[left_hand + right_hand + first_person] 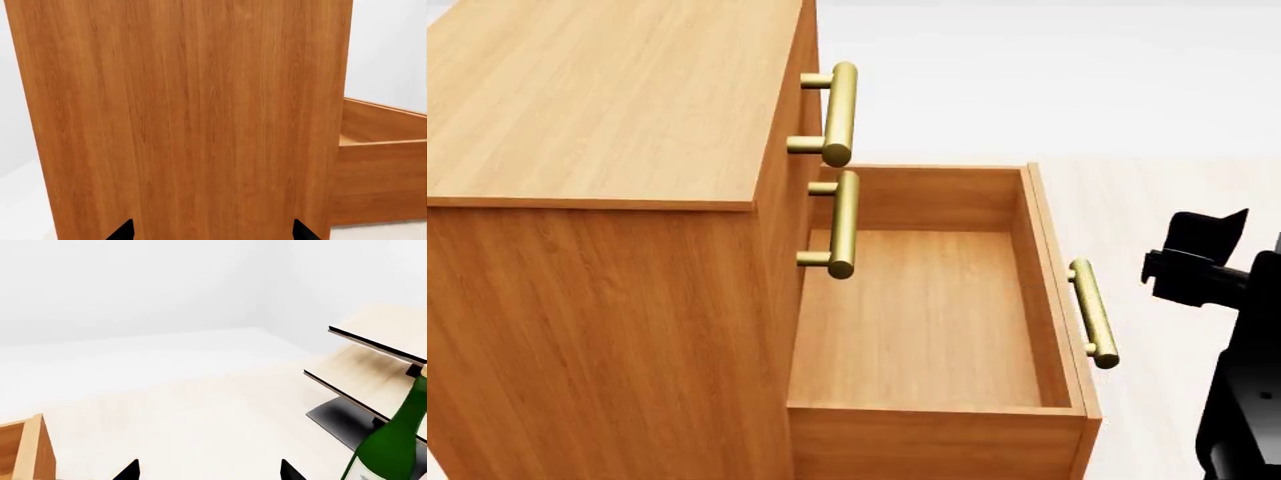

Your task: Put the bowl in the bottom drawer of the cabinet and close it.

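Note:
The bowl is out of view in every frame. In the head view the cabinet (601,100) stands at the left, and its bottom drawer (1054,300) is pulled far out with nothing inside. The drawer's brass handle (1092,312) faces right. My left gripper (213,232) is open, its tips spread wide close to the cabinet's side panel (187,115), with the open drawer (380,175) beyond that panel. My right gripper (208,471) is open and holds nothing over pale floor, with a drawer corner (27,450) at the frame edge. The right arm (1228,330) shows beside the drawer front.
Two upper drawer handles (838,112) (842,222) jut out above the open drawer. In the right wrist view a green bottle (390,445) stands close by, in front of a pale wood rack (373,365) with dark-edged shelves. The floor is pale wood with white walls around.

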You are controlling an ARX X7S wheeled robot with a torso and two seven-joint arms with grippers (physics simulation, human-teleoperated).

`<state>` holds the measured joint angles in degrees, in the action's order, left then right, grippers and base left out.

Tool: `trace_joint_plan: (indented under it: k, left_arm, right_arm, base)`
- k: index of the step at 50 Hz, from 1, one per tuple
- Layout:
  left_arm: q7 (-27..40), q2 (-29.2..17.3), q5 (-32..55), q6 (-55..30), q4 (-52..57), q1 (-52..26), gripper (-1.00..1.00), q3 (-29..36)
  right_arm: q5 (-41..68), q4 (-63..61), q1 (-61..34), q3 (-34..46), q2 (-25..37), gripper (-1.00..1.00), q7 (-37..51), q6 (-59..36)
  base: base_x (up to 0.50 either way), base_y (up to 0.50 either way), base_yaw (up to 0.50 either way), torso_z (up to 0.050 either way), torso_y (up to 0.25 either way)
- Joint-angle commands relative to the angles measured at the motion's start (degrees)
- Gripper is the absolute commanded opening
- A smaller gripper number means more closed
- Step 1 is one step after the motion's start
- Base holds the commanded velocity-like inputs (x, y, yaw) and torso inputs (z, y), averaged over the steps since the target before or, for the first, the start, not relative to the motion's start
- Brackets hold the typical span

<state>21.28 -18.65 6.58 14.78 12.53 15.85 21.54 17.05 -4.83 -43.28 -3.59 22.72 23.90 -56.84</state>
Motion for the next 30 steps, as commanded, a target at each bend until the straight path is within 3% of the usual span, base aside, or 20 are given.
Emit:
trace_joint_plan:
  k: [1,30]
  left_arm:
    - [-0.06,-0.02,0.19,1.19,-0.84,-0.29,1.0,0.21]
    - [0.32,-0.41,0.84,1.33,-1.12,-0.44,1.0,0.65]
  right_arm:
    - [-0.59,-1.21,0.72,-3.55,1.07,1.0,2.68,-0.61]
    - [-4.26,2.96,3.07,-11.3,1.15,1.0,10.37,4.11]
  base:
    - [0.0,0.0,0.0,0.0,0.0]
    - [0.0,0.0,0.0,0.0,0.0]
